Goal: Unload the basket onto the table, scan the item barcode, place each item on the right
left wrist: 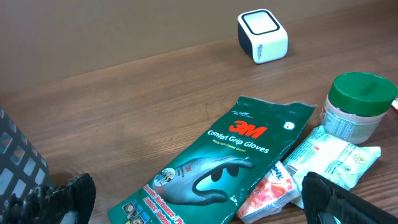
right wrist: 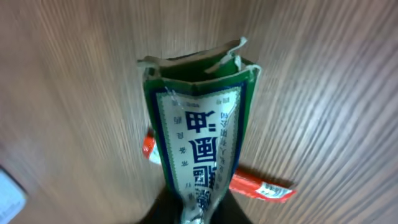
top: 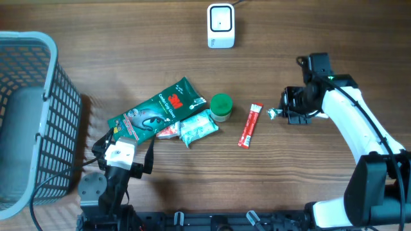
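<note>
My right gripper [top: 287,110] is shut on a small green and white sachet [right wrist: 199,134] printed with blue characters. The sachet hangs above the table, and in the overhead view only its tip [top: 272,114] shows left of the fingers. In the right wrist view the gripper [right wrist: 198,214] pinches the sachet's lower end. The white barcode scanner [top: 220,25] stands at the table's far edge, well away from the sachet, and also appears in the left wrist view [left wrist: 262,36]. My left gripper [top: 123,155] is open near the front left, its fingers [left wrist: 69,194] apart over the green glove packet [left wrist: 230,149].
A red stick packet [top: 250,125] lies just left of the right gripper and under the sachet [right wrist: 261,186]. A green-lidded jar [top: 221,106], a tissue pack [top: 198,127], an orange tissue pack [left wrist: 270,190] and the glove packet [top: 157,109] cluster mid-table. A grey basket [top: 32,115] fills the left edge.
</note>
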Robot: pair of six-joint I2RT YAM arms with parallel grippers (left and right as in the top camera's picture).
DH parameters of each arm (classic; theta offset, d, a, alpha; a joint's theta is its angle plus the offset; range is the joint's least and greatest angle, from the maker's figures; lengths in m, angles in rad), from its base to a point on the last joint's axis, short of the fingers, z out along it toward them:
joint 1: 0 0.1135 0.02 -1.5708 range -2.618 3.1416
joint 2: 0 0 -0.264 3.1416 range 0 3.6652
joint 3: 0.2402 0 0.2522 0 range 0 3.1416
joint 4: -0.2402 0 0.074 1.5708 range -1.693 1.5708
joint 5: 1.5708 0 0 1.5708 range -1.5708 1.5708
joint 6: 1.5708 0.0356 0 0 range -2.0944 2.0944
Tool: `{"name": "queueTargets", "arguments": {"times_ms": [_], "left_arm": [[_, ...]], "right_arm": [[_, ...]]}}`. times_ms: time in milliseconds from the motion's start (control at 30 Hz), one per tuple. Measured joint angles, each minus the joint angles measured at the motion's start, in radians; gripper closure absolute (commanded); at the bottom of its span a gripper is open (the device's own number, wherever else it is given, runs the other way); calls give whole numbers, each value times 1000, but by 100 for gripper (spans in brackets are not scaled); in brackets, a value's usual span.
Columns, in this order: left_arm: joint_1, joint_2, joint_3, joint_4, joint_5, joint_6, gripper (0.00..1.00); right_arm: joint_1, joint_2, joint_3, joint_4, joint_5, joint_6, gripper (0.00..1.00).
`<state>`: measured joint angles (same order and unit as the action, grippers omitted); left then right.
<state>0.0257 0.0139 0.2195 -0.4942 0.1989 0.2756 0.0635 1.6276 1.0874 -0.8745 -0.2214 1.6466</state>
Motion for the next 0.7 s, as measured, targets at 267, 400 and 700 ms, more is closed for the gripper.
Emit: {"name": "queueTargets", "arguments": {"times_ms": [267,400,700], "left_arm": [[0,0,0,0,0,0,0],[0,0,0,0,0,0,0],[0,0,0,0,0,0,0]], "right_arm": [[0,-4,0,68,6,74,36],[0,-95,50,150,5,-349,0],[8,-176,97,68,30,-1573,1]]}}
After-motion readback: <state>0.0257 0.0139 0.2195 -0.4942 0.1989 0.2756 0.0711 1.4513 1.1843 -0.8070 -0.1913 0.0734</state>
